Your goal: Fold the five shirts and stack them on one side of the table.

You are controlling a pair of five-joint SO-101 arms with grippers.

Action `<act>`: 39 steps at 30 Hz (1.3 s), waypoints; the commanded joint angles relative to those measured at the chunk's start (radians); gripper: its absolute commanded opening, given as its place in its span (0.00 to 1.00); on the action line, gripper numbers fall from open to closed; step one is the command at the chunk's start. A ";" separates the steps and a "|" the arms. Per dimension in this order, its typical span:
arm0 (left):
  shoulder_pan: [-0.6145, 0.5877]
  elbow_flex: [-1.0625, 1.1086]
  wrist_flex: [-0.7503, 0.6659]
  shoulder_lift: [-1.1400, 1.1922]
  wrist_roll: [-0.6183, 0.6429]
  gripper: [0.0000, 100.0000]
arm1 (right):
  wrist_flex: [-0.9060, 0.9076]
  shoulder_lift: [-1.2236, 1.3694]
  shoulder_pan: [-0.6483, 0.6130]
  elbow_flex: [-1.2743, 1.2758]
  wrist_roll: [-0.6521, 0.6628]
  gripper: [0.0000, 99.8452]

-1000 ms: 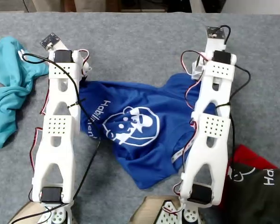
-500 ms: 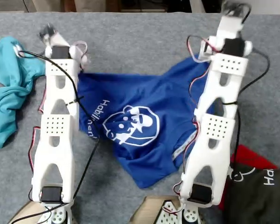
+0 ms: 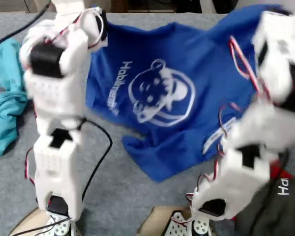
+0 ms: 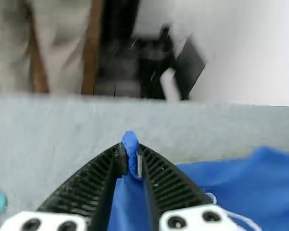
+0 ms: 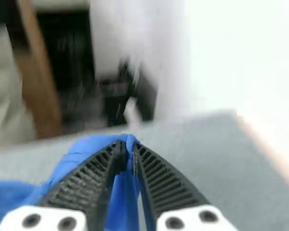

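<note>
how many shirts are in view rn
4: blue shirt held up mid-table, teal shirt at the table's left edge, red shirt and dark shirt heaped at the high view's lower right. A fifth may be hidden.

White arms point(image 3: 56, 157) with black ribbed jaws, black and red cables point(image 3: 110, 143).

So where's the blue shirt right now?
High view: the blue shirt stretches mid-table between both arms, pinched by the left gripper and the right gripper.
</note>
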 commanded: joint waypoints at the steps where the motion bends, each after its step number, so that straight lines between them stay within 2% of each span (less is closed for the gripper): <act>1: 0.026 -0.028 0.021 -0.199 -0.080 0.02 | 0.012 -0.206 0.053 -0.033 0.048 0.00; 7: -0.066 -0.003 0.058 -0.415 -0.110 0.02 | 0.012 -0.400 0.062 -0.035 0.064 0.00; 13: -0.230 0.204 0.058 -0.671 -0.109 0.02 | -0.063 -0.538 0.064 -0.035 0.058 0.00; 19: -0.241 0.612 0.060 -0.934 -0.104 0.02 | -0.146 -0.588 0.065 -0.031 -0.028 0.00; 27: -0.241 1.017 0.058 -1.294 -0.107 0.02 | -0.180 -0.602 0.064 -0.030 -0.029 0.00; 35: -0.253 1.241 0.057 -1.477 -0.107 0.02 | -0.328 -0.607 0.054 -0.031 0.002 0.00; 39: -0.377 1.235 0.012 -1.478 -0.104 0.02 | -0.437 -0.599 0.054 -0.031 0.020 0.00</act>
